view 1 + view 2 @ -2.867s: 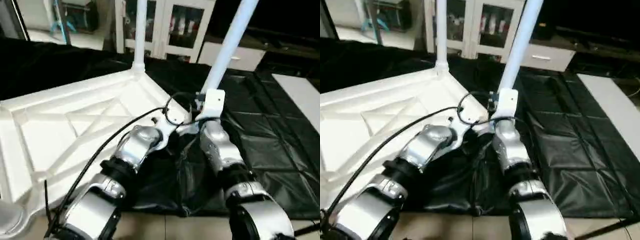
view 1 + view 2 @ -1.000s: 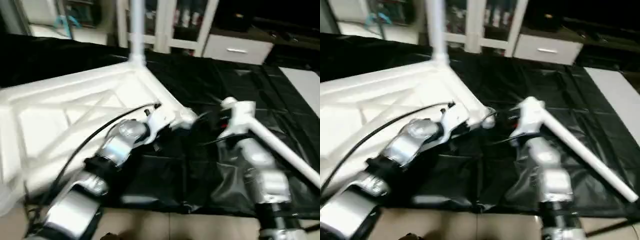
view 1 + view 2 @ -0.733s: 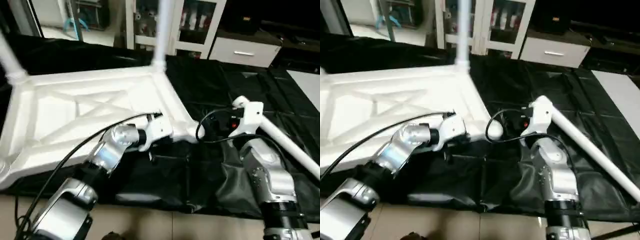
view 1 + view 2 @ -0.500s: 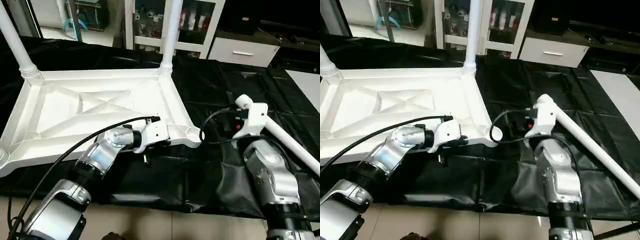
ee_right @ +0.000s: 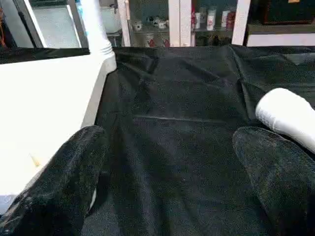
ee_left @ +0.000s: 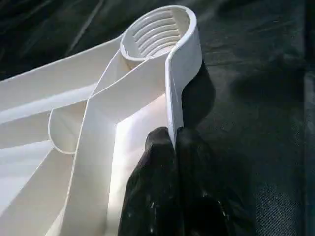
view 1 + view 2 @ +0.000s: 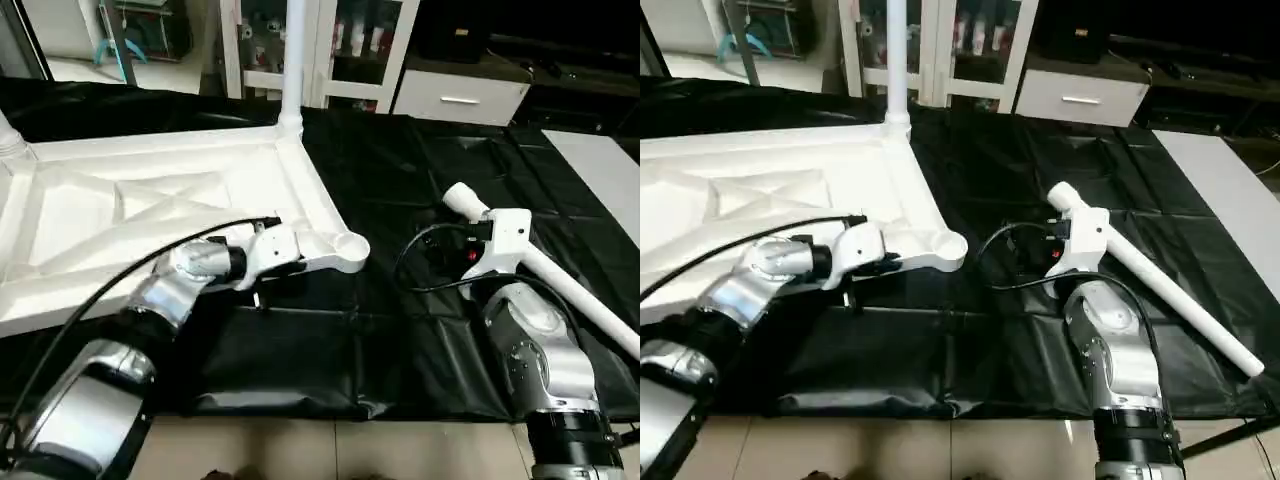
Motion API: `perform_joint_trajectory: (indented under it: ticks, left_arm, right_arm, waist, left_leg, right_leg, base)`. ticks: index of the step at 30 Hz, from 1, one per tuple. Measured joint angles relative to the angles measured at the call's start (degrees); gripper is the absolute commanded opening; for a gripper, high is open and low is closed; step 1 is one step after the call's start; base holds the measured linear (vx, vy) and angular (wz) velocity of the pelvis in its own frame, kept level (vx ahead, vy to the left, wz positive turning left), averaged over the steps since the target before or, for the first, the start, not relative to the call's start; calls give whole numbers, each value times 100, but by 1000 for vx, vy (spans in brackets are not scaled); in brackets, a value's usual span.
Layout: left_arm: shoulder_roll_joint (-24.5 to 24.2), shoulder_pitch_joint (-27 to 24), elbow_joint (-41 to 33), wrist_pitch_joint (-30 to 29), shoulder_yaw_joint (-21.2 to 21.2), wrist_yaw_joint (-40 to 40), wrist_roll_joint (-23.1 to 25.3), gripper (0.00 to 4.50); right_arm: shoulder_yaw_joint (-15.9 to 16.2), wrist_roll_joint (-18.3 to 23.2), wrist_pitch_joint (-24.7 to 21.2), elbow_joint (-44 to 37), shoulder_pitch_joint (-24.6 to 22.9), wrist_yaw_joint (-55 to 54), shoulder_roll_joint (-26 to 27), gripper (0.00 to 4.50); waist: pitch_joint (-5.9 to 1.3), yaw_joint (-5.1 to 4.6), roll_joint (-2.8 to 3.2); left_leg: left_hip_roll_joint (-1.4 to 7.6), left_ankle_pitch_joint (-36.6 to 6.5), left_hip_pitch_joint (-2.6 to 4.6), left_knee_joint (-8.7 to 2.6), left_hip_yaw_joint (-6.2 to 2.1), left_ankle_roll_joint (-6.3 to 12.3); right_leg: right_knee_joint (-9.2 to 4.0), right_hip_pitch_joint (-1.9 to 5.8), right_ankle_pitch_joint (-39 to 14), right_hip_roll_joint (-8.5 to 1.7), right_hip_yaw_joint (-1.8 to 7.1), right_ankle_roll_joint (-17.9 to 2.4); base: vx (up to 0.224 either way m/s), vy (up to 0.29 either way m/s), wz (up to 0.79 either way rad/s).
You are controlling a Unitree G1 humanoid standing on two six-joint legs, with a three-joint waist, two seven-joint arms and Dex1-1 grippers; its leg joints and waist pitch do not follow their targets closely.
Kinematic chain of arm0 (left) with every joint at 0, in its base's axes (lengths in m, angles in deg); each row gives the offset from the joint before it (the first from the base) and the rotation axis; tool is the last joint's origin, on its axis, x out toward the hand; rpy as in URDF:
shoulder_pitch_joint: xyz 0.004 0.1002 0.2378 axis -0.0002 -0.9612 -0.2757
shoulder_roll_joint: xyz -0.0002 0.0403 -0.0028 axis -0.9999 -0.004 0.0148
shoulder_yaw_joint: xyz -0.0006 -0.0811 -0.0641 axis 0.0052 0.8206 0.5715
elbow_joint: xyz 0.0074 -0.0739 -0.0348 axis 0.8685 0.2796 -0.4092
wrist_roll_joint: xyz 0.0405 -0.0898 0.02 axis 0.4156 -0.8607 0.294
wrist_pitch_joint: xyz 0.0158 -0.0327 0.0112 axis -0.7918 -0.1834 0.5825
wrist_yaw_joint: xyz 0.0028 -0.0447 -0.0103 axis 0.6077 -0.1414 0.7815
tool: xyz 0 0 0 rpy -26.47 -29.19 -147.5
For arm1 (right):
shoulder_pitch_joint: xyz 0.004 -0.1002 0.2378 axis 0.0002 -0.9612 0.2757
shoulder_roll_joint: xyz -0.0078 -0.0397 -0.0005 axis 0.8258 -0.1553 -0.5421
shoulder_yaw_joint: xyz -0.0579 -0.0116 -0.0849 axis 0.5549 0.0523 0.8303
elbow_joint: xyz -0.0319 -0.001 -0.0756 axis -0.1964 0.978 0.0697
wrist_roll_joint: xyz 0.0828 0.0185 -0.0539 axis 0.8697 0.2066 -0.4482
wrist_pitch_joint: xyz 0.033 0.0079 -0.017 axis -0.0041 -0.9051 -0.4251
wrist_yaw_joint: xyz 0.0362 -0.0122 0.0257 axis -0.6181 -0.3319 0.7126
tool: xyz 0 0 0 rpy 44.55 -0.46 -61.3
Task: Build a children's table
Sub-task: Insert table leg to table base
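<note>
Even indoor light falls from above, bright on the white tabletop (image 7: 150, 215), whose flat panels nearly wash out in the head views. The black sheet (image 7: 420, 170) shows soft grey sheen along its creases. A dark shadow sits under the corner socket (image 6: 160, 32) in the left wrist view. The near black fingers (image 5: 64, 187) are soft and out of focus; the cabinets (image 7: 350, 40) behind glint slightly.
</note>
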Motion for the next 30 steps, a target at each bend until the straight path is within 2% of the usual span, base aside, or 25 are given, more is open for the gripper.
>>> perform_joint_trajectory:
  ticks: [5, 6, 7, 9, 13, 15, 20, 22, 24, 27, 30]
  left_arm:
    - [-61, 19, 100, 197, 21, -171, -47, 0]
    - [-60, 18, 101, 197, 31, -187, -56, 29]
    - [-65, 18, 99, 167, 58, -242, -79, 29]
    - [-77, -7, 29, 41, 193, -435, -282, 63]
    - [-76, -64, -716, -257, 684, -687, -978, 94]
    - [-51, -65, -1056, -447, 974, -541, -1266, 106]
    - [110, -91, -1645, -1418, 1800, 725, -1649, 121]
    - [228, -499, -2349, -1959, 2121, 1147, -1843, 121]
    - [359, -952, -2917, -2370, 2165, 1224, -2030, 121]
    - [623, -1714, -3809, -2781, 1875, 1217, -2192, 121]
    - [972, -2103, -4189, -3052, 1857, 1788, -2172, 121]
  right_arm:
    - [3, 0, 0, 0, 12, 1, 1, 447]
    - [3, 0, 0, 0, 11, 1, 1, 450]
    - [3, 0, -1, -1, 10, 1, 1, 450]
    - [1, 1, -3, -4, -4, 1, 1, 450]
    - [-3, 7, -20, -82, -112, -1, 2, 450]
    - [-5, 16, -94, -198, -136, -2, 0, 450]
    - [60, -18, -224, -513, -107, -2, -161, 450]
    - [114, -136, -264, -534, -74, 5, -419, 450]
    - [115, -267, -323, -456, 7, 23, -579, 450]
    - [119, -465, -353, -7, 263, 118, -970, 450]
    - [-28, -524, -360, 456, 530, 115, -1229, 450]
  waist:
    - [1, 43, -1]
    - [1, 44, -1]
    - [1, 43, 0]
    - [3, 48, 3]
    - [3, 94, 3]
    - [4, 107, 6]
    - [13, 92, 32]
    - [8, 85, 65]
    - [10, 85, 67]
    - [11, 94, 68]
    - [15, 93, 74]
  left_leg:
    - [0, 0, 0, 1, 2, 0]
    - [0, 0, 0, 2, 2, 0]
    - [1, 0, 1, 2, 2, 0]
    - [1, 0, 0, 2, 2, 0]
    - [3, 0, 3, 3, 6, 0]
    - [4, 0, 6, 11, 5, 0]
    - [7, -1, 9, 49, 1, -1]
    - [5, -2, 13, 53, 2, 0]
    - [7, -2, 12, 54, -2, -1]
    - [8, -1, 4, 60, -4, -1]
    - [11, -2, -1, 65, -4, -1]
  right_leg:
    - [0, 0, -1, 0, 1, -1]
    - [1, 0, -1, 0, 1, -1]
    - [1, 0, -1, 0, 1, -1]
    - [2, -1, -1, 0, 0, -1]
    - [5, 2, -4, -2, -1, -7]
    - [11, 7, -4, -2, -2, -7]
    - [44, 9, -4, -3, 1, -8]
    - [47, 14, -4, -7, 5, -8]
    - [51, 11, -5, -3, 2, -7]
    - [52, 10, -5, -4, -1, -7]
    - [54, 10, -4, -1, -3, -5]
  base:
    - [0, 0, 0]
    - [0, 0, 0]
    - [0, 0, 0]
    - [0, 0, 0]
    - [0, 0, 0]
    - [0, 0, 0]
    - [0, 0, 0]
    - [0, 0, 0]
    - [0, 0, 0]
    - [0, 0, 0]
    - [0, 0, 0]
